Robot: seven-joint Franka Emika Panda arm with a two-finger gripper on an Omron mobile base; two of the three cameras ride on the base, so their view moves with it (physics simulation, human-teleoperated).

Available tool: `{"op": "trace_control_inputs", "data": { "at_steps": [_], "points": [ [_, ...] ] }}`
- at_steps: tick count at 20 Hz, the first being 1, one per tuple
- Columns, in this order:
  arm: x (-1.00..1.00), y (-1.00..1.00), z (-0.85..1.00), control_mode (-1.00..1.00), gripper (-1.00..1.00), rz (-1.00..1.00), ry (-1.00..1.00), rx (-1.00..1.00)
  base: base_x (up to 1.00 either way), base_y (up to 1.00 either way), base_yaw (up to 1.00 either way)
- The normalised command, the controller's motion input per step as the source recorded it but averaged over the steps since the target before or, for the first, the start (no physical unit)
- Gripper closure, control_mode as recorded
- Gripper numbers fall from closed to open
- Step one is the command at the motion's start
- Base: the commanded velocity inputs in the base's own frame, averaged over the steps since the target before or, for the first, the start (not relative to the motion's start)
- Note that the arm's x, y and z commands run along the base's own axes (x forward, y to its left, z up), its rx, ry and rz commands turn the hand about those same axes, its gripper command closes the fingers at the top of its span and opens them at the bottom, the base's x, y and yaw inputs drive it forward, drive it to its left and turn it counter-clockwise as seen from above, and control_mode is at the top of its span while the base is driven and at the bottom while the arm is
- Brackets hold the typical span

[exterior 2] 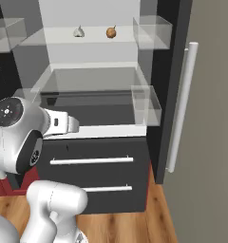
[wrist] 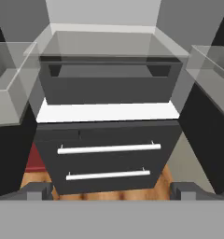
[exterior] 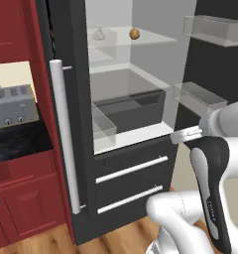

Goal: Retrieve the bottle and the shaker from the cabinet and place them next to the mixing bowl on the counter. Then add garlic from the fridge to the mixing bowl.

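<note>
The fridge (exterior: 141, 149) stands open in front of me, its dark frame around a grey interior. The garlic (exterior: 98, 33) (exterior 2: 78, 32), a small pale bulb, lies on the top glass shelf (exterior 2: 94, 40), left of a brown round item (exterior 2: 111, 32). My gripper (wrist: 111, 191) is open with nothing between its fingertips (wrist: 39, 190). It hangs well below the garlic, at the height of the white ledge (wrist: 109, 112) above the two lower drawers, and faces into the fridge. In the left base view the gripper (exterior: 178, 135) points left toward that ledge. The bottle, the shaker and the mixing bowl are out of view.
Clear door bins (exterior: 210, 27) (exterior 2: 151, 31) jut out on both sides. A dark crisper drawer (wrist: 109, 86) sits under a glass shelf. Two freezer drawers with silver handles (wrist: 109, 148) lie below. The black counter (exterior: 17, 141) with a toaster (exterior: 12, 106) is at the left, over red drawers.
</note>
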Motion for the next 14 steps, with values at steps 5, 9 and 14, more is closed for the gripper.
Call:
{"op": "trace_control_inputs", "data": {
  "at_steps": [5, 9, 14],
  "points": [
    [0.0, 0.0, 0.0, 1.0, -1.0, 0.0, 0.0, 0.0, 0.98, -0.43, 0.4],
    [0.0, 0.0, 0.0, 1.0, -1.0, 0.0, 0.0, 0.0, 0.98, -0.53, 0.23],
    [0.0, 0.0, 0.0, 1.0, -1.0, 0.0, 0.0, 0.0, 0.93, -0.38, 0.11]
  ]
}}
